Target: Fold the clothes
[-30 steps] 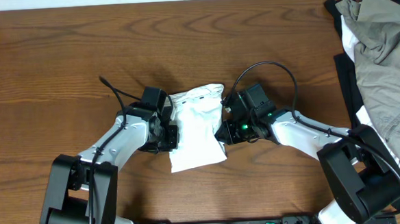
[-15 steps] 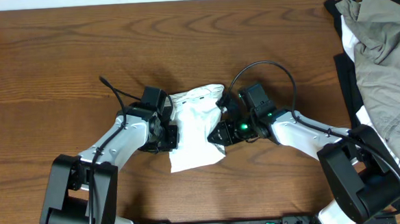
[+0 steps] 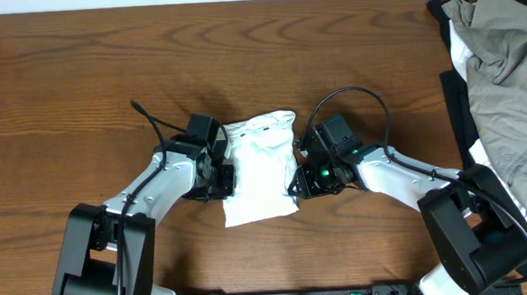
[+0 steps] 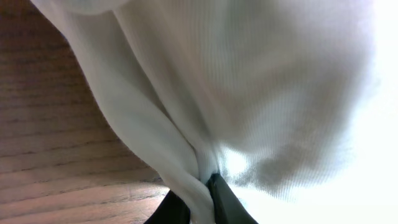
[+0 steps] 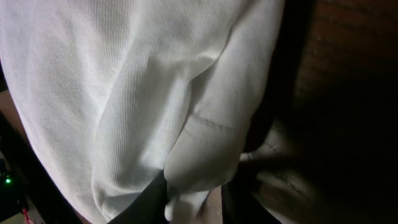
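The clothes (image 3: 260,170), a white T-shirt, lie folded into a small upright rectangle on the middle of the table. My left gripper (image 3: 227,174) is at the bundle's left edge. In the left wrist view the left gripper (image 4: 200,202) is shut on a pinched ridge of the white fabric (image 4: 249,93). My right gripper (image 3: 294,180) is at the bundle's lower right edge. In the right wrist view a rolled fold of the shirt (image 5: 124,93) lies between the right gripper's (image 5: 196,202) jaws. It rests against the left finger (image 5: 152,199), with a gap to the other finger.
A heap of other garments lies at the table's right edge, an olive-grey one (image 3: 498,54) on top of a black one (image 3: 446,11). Bare brown wood (image 3: 106,65) surrounds the bundle. A black cable (image 3: 351,93) loops above the right wrist.
My right gripper pushed in over the shirt's right edge, then drew back to that edge, and its jaws have parted a little. The left gripper and its hold have not changed.
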`<state>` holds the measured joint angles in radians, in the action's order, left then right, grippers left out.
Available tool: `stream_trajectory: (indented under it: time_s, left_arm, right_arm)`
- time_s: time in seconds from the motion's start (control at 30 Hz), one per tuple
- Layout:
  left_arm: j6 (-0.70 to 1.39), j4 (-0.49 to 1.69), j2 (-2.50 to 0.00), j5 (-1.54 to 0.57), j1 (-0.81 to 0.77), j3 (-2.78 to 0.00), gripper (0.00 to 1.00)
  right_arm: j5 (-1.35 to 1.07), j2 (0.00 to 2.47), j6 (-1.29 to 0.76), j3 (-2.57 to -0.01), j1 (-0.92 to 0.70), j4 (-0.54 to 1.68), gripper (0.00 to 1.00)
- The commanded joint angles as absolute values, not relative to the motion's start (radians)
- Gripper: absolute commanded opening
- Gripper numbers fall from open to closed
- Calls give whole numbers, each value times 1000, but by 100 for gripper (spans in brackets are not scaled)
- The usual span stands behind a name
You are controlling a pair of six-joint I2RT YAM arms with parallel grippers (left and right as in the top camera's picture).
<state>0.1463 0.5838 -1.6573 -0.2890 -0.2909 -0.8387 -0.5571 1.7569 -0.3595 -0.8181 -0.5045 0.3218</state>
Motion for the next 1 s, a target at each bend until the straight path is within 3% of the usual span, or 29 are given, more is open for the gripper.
stream_trajectory:
  time_s: [0.0, 0.13, 0.5, 0.97]
  left_arm:
    - [151, 586, -1645, -269, -291, -817, 12]
    - [151, 586, -1645, -268, -291, -817, 13]
    - [151, 586, -1645, -268, -291, -817, 13]
    - [151, 586, -1645, -269, -291, -817, 13]
  right_arm:
    - [-553, 1761, -367, -815, -511, 307, 25]
    - [-655, 1747, -347, -821, -497, 279, 17]
    - [-550, 1527, -365, -822, -444, 299, 20]
    - [-567, 1672, -366, -822, -479, 287, 17]
